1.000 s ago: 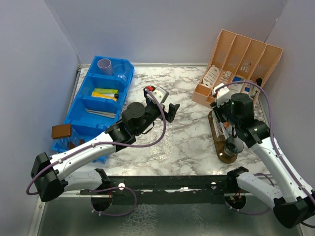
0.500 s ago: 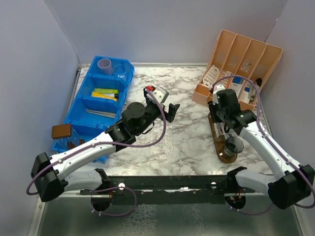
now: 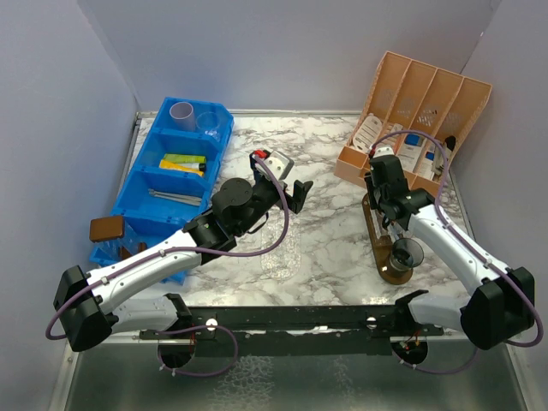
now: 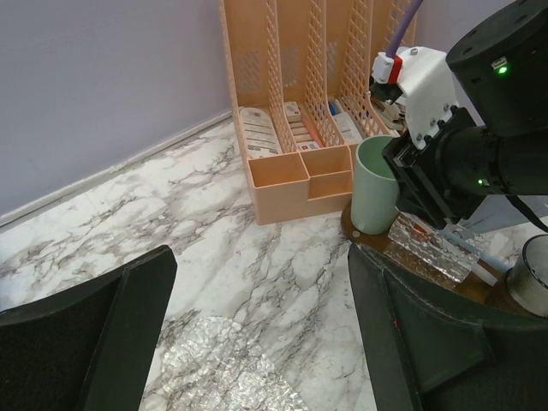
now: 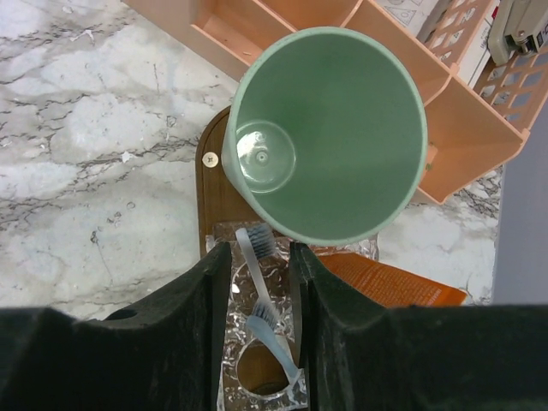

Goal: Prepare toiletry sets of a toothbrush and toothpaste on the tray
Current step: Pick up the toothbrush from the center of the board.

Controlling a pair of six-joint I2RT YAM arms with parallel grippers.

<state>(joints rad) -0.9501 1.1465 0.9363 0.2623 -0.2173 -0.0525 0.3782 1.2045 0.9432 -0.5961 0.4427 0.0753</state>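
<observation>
Right wrist view shows you the right gripper (image 5: 259, 253) low over the brown wooden tray (image 5: 214, 197). Its two black fingers (image 5: 205, 325) stand a little apart. A thin toothbrush with white bristles (image 5: 254, 244) lies in the gap, on a clear bumpy block (image 5: 231, 347). You cannot tell if the fingers squeeze anything. The mint green plastic cup (image 5: 334, 128) stands upright on the tray, just past the fingertips. Your left gripper (image 4: 261, 257) has its fingers wide apart, holding nothing, above the white marble table (image 4: 171, 223).
</observation>
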